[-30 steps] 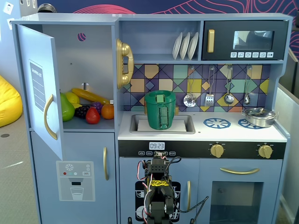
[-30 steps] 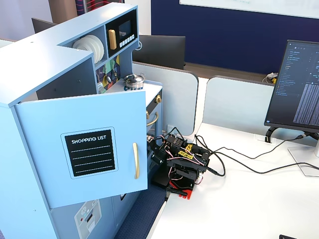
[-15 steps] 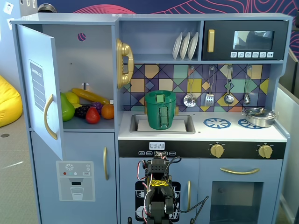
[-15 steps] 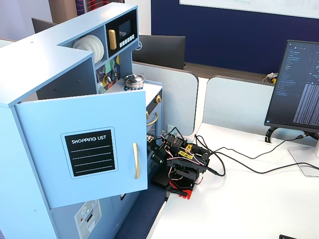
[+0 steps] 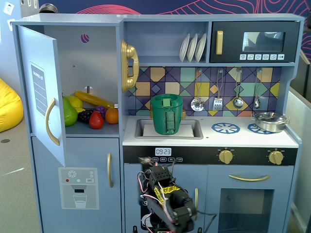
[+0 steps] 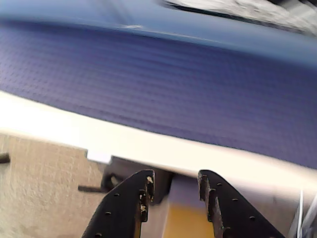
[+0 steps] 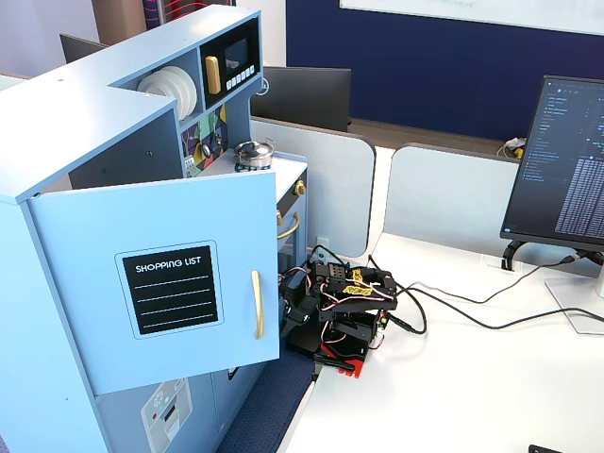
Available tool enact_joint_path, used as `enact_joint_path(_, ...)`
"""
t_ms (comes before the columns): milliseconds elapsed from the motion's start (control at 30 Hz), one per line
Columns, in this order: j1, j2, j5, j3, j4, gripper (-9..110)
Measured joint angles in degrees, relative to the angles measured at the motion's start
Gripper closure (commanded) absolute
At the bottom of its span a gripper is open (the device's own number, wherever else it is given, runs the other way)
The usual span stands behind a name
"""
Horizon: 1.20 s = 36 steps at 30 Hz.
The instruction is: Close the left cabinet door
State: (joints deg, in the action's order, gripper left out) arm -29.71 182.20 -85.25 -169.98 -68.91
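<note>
Left cabinet door (image 7: 156,283) w/ "SHOPPING LIST" board is wide open; toy fruit (image 5: 90,112) sits inside. Arm (image 7: 344,307) is folded low nearby, nothing btwn. Gripper (image 6: 174,186) a bit open, holds nothing.

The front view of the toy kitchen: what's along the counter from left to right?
Green bucket in the sink → first blue burner ring → second burner ring → silver pot.

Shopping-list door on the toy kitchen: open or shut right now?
Open. The left cabinet door swings well out from the cabinet, leaving the toy fruit on the shelf inside exposed. The pincer sits low, away from it.
</note>
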Motion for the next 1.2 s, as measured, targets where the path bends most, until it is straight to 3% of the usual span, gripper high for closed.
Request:
enact_joint_path(267,-28.65,-1.85,-0.09,12.74,11.25,102)
enact_joint_path(567,-50.89,-13.8,-4.31,33.31,21.18,102)
enact_joint_path(800,-60.73,-29.53,-9.05,50.8,25.93,102)
enact_joint_path(1200,-67.06,-50.19,-15.38,72.25,26.37,102)
